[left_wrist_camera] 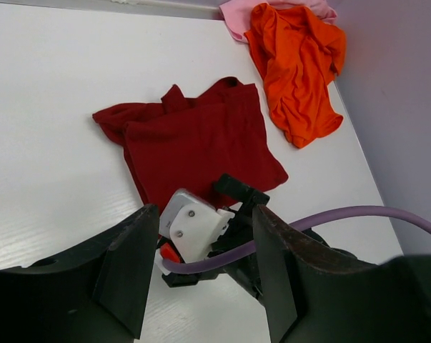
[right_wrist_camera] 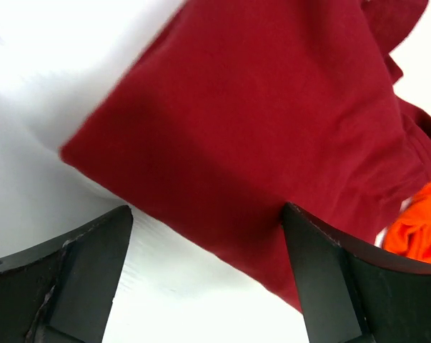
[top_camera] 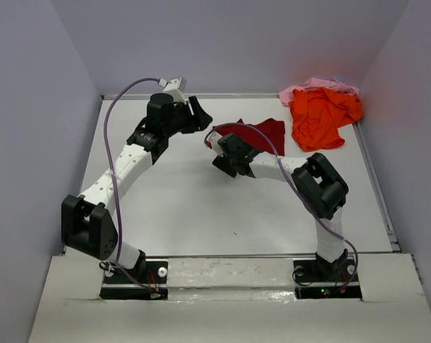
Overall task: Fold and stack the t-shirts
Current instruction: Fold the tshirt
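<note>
The dark red t-shirt lies roughly folded and flat on the table, also seen in the left wrist view and filling the right wrist view. The bright orange t-shirt is crumpled at the back right, lying over the pale pink t-shirt. My right gripper is open and low at the dark red shirt's near left edge, its fingers straddling the hem with no cloth pinched. My left gripper hovers open and empty left of that shirt, with the right wrist below its fingers.
Orange and pink cloth sit close to the right wall and the back corner. A purple cable runs along the right arm, between the two grippers. White table spreads in front of the shirts.
</note>
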